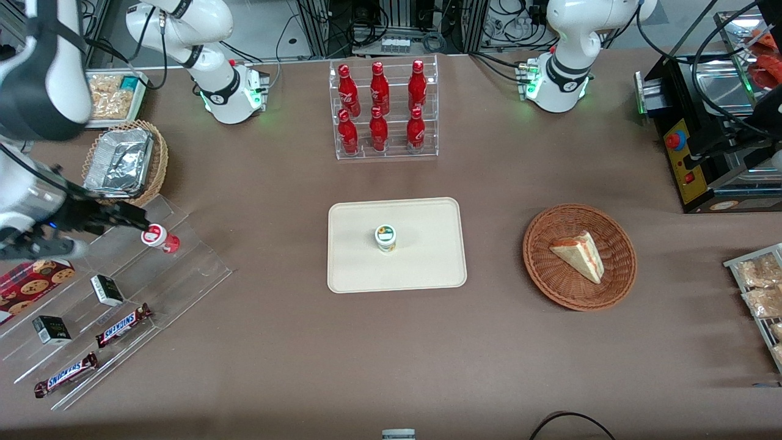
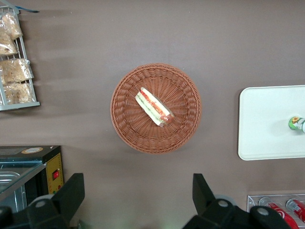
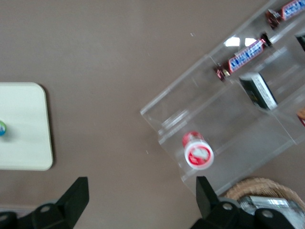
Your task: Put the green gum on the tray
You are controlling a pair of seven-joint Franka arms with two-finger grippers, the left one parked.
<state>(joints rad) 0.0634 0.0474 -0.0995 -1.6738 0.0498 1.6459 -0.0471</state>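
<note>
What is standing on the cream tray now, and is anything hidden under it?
Only the green gum stands upright on the tray, near its middle. What lies under the bottle or the tray is covered. The gripper is open, above the clear stepped display stand near the red-lidded bottle.

A sandwich wedge lies in the wicker basket.

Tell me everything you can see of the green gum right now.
The green gum is a small white cylindrical bottle with a green-ringed round lid and a green-and-yellow label. It stands upright near the middle of the cream tray, touching nothing but the tray floor. Nothing holds it: the gripper is open and empty, far off toward the working arm's end of the table, above the clear stepped stand where the red-lidded bottle sits.
</note>
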